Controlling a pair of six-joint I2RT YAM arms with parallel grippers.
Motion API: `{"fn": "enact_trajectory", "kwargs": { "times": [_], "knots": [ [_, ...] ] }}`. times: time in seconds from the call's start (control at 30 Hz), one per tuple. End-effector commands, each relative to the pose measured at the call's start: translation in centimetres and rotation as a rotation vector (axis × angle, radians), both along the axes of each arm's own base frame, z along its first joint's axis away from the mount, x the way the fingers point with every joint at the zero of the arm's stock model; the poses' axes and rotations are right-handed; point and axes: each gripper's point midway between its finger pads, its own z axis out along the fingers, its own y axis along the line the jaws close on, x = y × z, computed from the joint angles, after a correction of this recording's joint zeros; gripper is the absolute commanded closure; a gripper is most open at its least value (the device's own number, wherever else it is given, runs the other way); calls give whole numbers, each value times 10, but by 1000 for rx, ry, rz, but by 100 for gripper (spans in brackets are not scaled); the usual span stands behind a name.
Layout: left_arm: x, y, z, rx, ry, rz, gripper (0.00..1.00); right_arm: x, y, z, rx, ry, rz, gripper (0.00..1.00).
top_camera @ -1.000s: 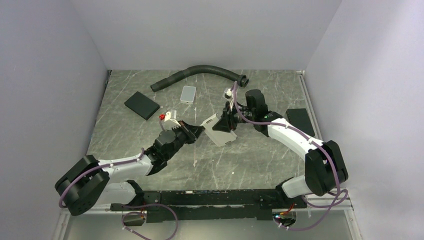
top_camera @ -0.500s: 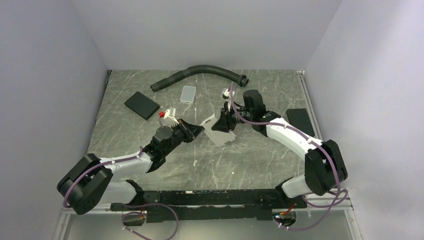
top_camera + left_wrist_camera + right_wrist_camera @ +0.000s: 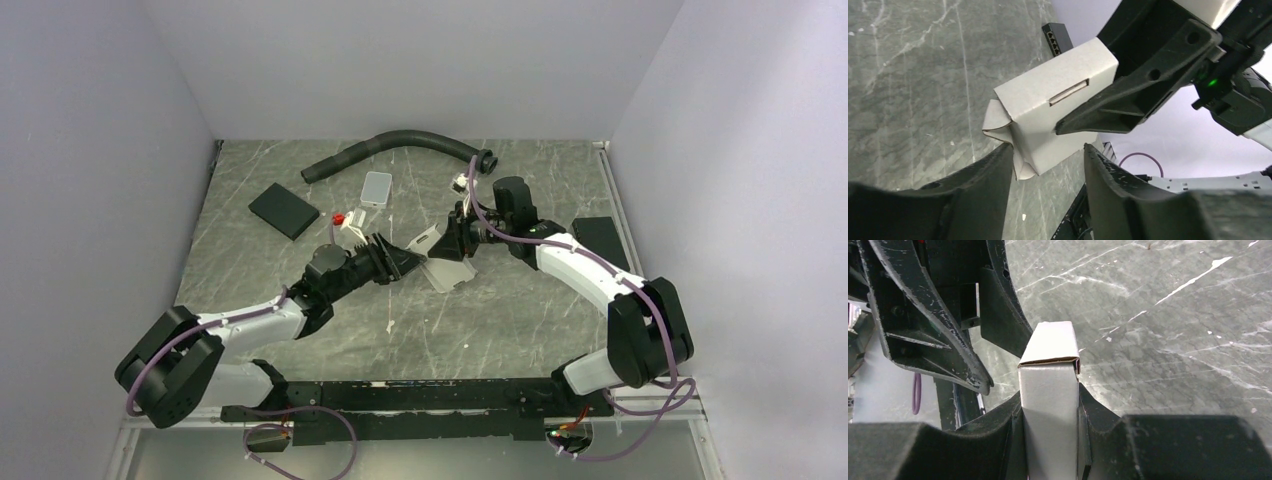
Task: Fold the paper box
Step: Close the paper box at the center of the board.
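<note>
The paper box [image 3: 1048, 107] is formed into a carton and clamped in my right gripper [image 3: 1049, 410]. My left gripper [image 3: 1048, 162], jaws apart, straddles 1 end, whose flaps I judge still untucked.

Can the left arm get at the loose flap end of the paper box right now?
Probably yes. The left gripper is open, its fingers flanking the flap end of the paper box with nothing between. The right gripper grips the box, one finger lying close by, so room is tight.
</note>
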Motion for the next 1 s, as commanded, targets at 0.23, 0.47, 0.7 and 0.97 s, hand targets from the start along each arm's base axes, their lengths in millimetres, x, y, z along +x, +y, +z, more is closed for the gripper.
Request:
{"fn": "enact_trajectory", "kwargs": {
  "times": [0.23,0.47,0.7,0.97],
  "knots": [
    [-39,-16,124,-298,-269,-197,32,-2,10,-1,40,13,30,100],
    [-35,-6,124,-257,-297,-139,27,-18,14,10,117,48,116,100],
    [-47,-12,125,-279,-384,-217,26,-23,14,19,180,83,153,100],
    [-43,-5,104,-141,-380,-186,16,-19,-2,39,242,68,140,100]
  ]
}}
